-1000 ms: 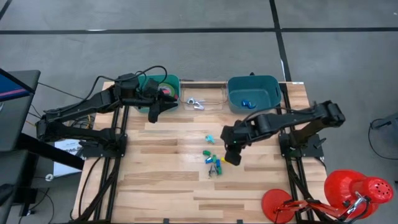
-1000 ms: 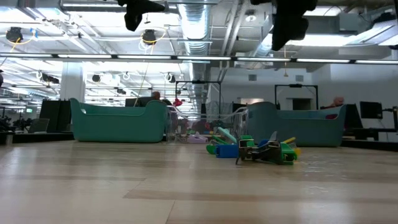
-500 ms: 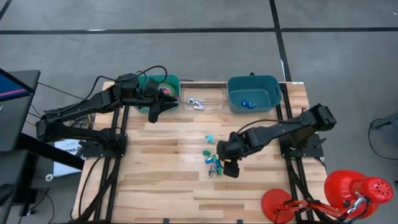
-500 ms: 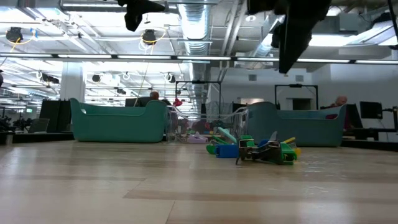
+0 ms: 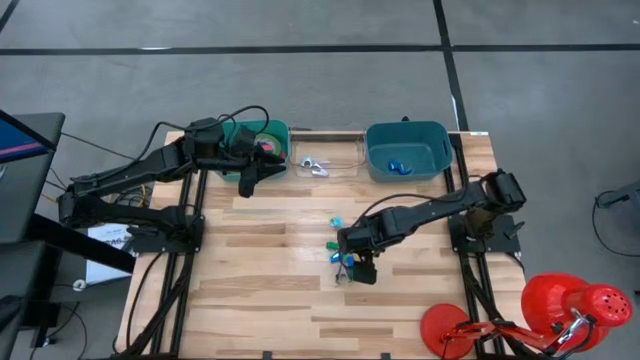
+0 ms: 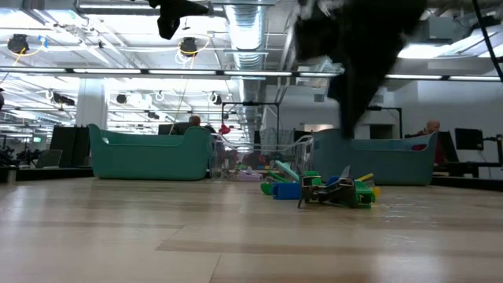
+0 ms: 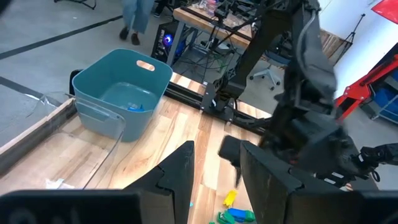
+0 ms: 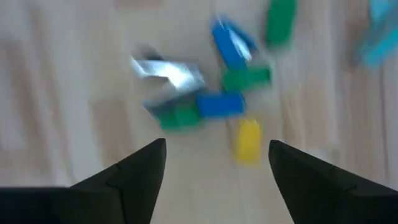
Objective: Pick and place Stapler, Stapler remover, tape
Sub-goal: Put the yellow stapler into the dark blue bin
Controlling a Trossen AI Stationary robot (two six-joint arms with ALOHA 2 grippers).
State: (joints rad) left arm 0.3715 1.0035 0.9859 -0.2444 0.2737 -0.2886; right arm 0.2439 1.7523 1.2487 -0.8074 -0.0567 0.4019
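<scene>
The right gripper (image 5: 360,268) hangs with jaws open just above the cluster of small coloured pieces (image 5: 343,258) at mid-bench (image 5: 260,290). The left gripper (image 5: 247,180) waits with jaws open beside the green bin (image 5: 280,130), where the tape (image 5: 268,146) lies.
</scene>
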